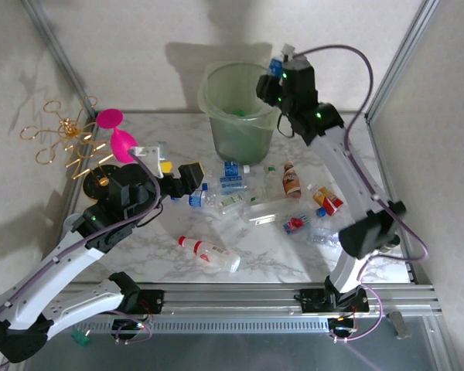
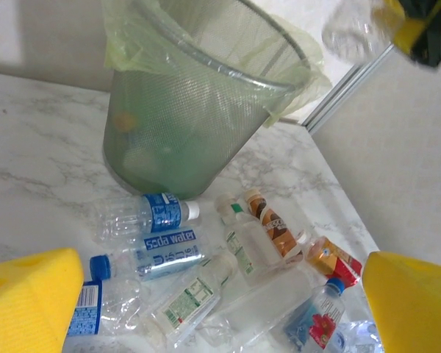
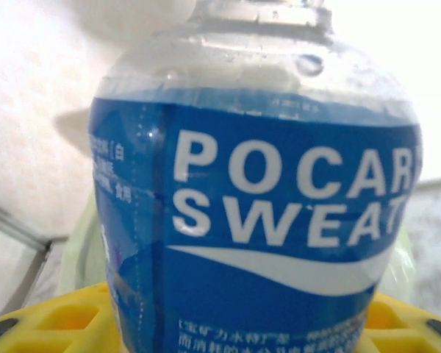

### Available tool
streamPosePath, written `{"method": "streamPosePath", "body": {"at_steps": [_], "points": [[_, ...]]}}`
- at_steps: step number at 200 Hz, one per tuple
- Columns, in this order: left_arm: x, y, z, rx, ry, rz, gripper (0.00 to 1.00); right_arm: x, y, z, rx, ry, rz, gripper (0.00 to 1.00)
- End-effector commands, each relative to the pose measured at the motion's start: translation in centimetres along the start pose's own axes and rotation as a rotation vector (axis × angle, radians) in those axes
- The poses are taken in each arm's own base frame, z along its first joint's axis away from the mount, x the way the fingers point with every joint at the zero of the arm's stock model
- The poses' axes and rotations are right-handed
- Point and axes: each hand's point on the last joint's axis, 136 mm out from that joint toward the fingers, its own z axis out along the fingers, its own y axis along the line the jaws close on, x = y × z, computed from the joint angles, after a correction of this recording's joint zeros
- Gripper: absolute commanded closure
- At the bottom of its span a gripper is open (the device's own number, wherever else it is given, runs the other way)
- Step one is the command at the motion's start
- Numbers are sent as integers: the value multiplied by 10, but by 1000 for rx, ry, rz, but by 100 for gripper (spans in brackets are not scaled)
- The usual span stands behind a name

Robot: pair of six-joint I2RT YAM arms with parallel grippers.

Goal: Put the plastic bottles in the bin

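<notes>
Top view: right gripper [image 1: 281, 77] clasps a blue-labelled bottle [image 1: 276, 66] by the bin [image 1: 236, 135] rim; its wrist view reads "POCAR SWEAT". Left gripper [image 1: 179, 174], pads spread wide, hangs over loose bottles [image 2: 169, 254].

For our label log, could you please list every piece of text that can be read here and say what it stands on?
"POCAR" over "SWEAT", cut off at the picture's edge: blue label of the held bottle.
"Soda water": blue label of the soda bottle lying below the bin.
Small print under "SWEAT" and all other labels: too small or blurred to read.
</notes>
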Motion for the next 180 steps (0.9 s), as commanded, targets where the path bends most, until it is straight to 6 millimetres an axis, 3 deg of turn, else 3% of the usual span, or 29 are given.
{"method": "streamPosePath", "body": {"at_steps": [1,19,47,118,180], "points": [[-4,-5,-2,1,15,-15,3,-26,14,30,1,-72,-180,64],[-5,-4,-3,-10,18,-15,3,-23,17,58,16,-63,-240,64],[-4,0,-4,-26,15,-15,3,6,17,86,-5,-16,-302,64],[11,5,7,-36,48,-16,3,83,-4,136,95,130,-428,60],[16,5,8,-27,57,-30,3,116,-19,163,145,188,-467,56]]}}
